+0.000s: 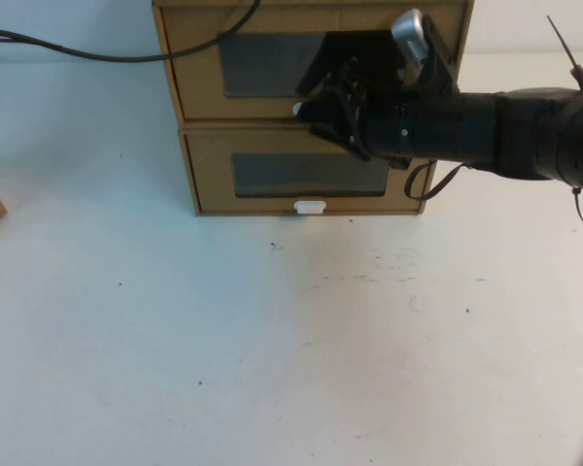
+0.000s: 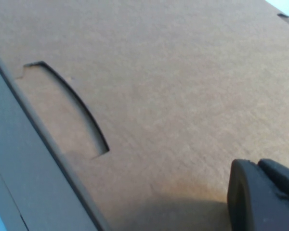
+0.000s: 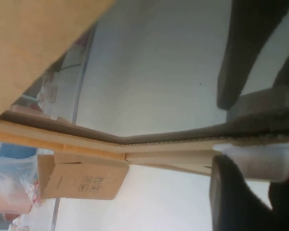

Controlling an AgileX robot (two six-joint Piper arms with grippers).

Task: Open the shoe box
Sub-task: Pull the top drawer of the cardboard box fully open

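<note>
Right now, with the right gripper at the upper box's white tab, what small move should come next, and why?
Probably a gentle pull of the right gripper straight back toward the robot. Its fingers appear closed on the white tab of the upper box, whose front looks shut, so a pull should start it opening. The left gripper sits close to a brown cardboard surface.
</note>
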